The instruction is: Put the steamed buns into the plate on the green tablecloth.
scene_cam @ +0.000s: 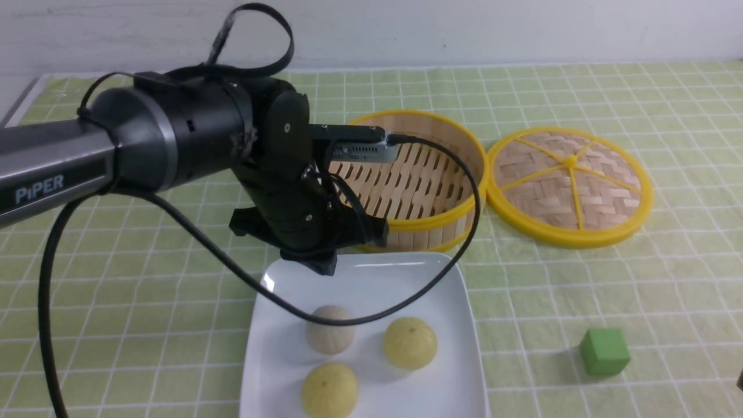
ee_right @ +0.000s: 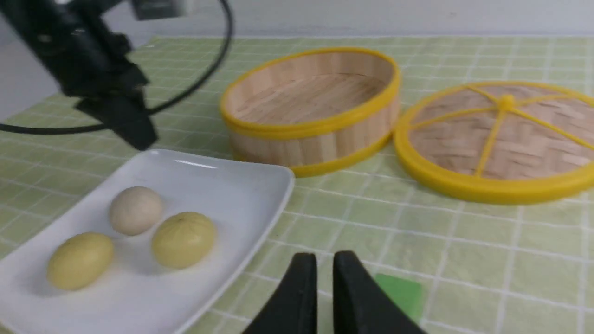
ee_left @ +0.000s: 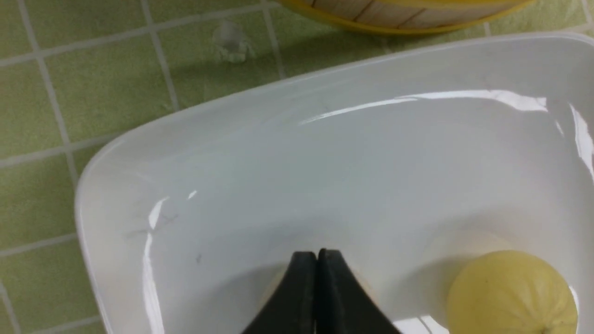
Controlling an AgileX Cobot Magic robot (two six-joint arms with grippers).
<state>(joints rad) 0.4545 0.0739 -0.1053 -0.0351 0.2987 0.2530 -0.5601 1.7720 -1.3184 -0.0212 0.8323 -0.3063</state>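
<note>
The white square plate (scene_cam: 458, 302) lies on the green tablecloth (scene_cam: 580, 98) at the near middle. It holds three steamed buns: an off-white one (scene_cam: 329, 330) and two pale yellow ones (scene_cam: 410, 342) (scene_cam: 329, 390). My left gripper (scene_cam: 316, 264) hangs over the plate's far left part, shut and empty. In the left wrist view its fingers (ee_left: 301, 278) are pressed together above the plate (ee_left: 139, 134), with a yellow bun (ee_left: 513, 292) beside them. My right gripper (ee_right: 325, 257) is shut and empty, well above the cloth right of the plate (ee_right: 260, 171).
The round bamboo steamer basket (scene_cam: 418, 174) stands behind the plate with nothing in it. Its woven lid (scene_cam: 572, 186) lies flat to the right. A green cube (scene_cam: 603, 351) sits on the cloth at the near right, also showing just beyond my right fingers in the right wrist view (ee_right: 403, 292).
</note>
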